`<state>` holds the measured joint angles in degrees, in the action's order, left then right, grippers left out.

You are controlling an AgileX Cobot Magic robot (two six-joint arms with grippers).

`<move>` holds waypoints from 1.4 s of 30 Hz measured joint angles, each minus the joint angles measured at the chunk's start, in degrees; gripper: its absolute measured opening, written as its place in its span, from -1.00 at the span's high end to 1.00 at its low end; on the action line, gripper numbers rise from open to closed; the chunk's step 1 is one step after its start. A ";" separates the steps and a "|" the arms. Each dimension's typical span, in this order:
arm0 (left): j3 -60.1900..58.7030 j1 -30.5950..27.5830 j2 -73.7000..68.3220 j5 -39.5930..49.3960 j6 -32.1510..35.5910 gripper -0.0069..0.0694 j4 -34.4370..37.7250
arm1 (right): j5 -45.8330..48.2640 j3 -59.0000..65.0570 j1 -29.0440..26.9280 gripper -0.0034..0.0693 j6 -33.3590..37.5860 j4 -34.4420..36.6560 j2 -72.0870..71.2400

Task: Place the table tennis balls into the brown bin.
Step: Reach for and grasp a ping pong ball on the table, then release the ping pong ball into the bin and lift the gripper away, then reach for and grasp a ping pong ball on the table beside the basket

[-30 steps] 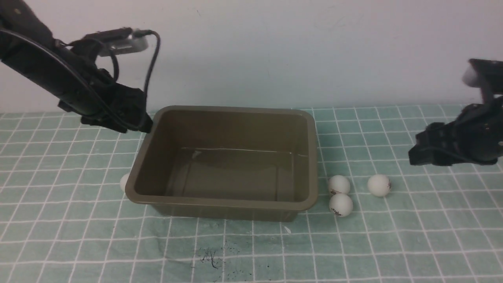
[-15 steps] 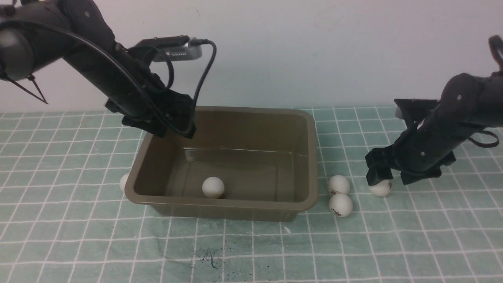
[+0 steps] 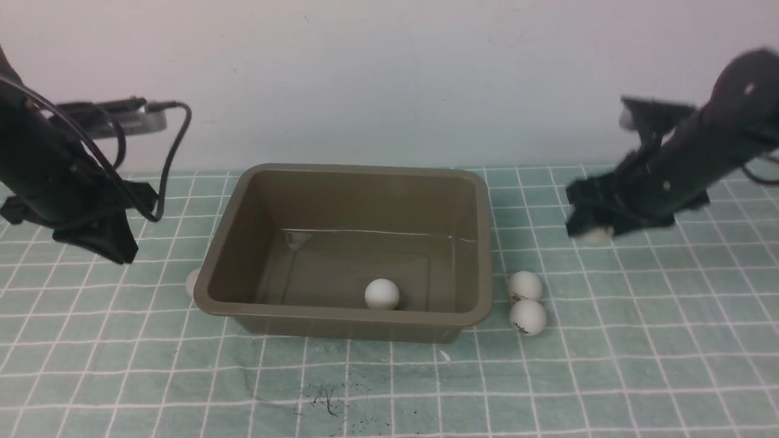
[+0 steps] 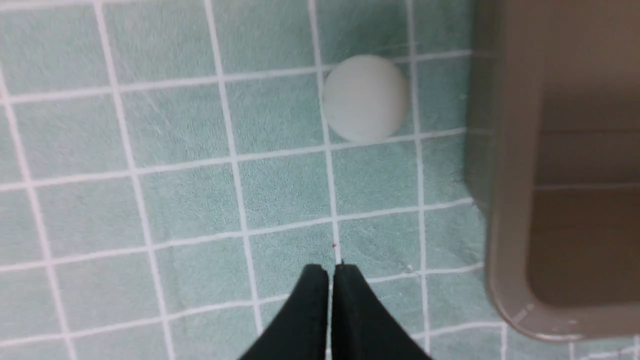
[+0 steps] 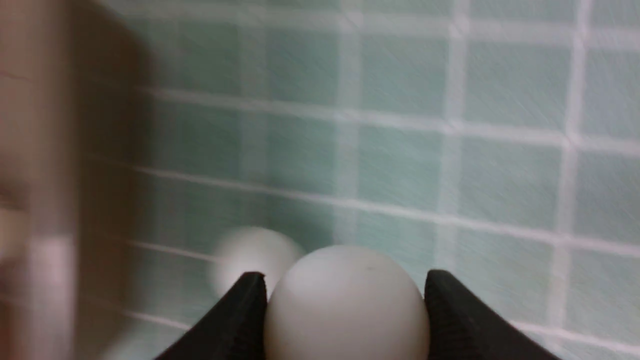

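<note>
Right of the olive-brown rectangular plastic bin point(image 3: 347, 314), a small white table tennis ball point(image 3: 596, 235) is clamped in the right gripper point(image 5: 345, 280). Left gripper point(image 4: 330, 270) is closed, empty. Second ball point(image 3: 382, 294) is seen inside the bin; third ball point(image 3: 524, 286) and fourth ball point(image 3: 527, 317) touch off its near right corner; fifth ball point(image 4: 365, 97) just left.

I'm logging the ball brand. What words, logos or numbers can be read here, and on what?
Far ball right of the brown bin: dark print, too small to read.
Near ball beside it: dark print, too small to read.
Tablecloth: dark specks, not lettering. No legible text anywhere.
</note>
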<state>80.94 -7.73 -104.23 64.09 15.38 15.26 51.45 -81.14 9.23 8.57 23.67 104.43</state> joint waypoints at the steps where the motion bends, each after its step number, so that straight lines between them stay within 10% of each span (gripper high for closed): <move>1: -0.62 0.06 -0.15 -0.76 0.39 0.83 0.42 | 0.00 -0.78 0.67 -0.09 0.56 0.64 -0.49; 9: -2.33 1.79 -4.35 -8.09 6.37 0.45 3.08 | -7.81 -6.69 13.78 -0.15 4.60 0.63 1.36; 19: -2.33 1.89 -11.24 -13.51 8.21 -0.56 9.13 | -3.42 -10.50 12.64 -0.93 1.33 -4.98 0.36; 26: -1.72 1.89 -14.18 -15.05 7.61 -0.06 7.32 | 3.50 -10.71 3.67 -0.54 -1.51 -11.26 -8.22; 32: 5.44 1.89 -9.75 -8.53 -0.58 -0.09 -0.49 | 11.17 -3.87 -4.94 -0.07 -1.72 -9.82 -10.97; 42: 12.19 11.78 -4.14 -3.67 7.32 -0.09 9.75 | -4.17 11.80 -0.46 -0.30 0.71 0.29 -4.33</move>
<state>93.12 4.04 -108.38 60.42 22.70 25.01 47.27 -69.34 8.76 9.28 23.96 100.10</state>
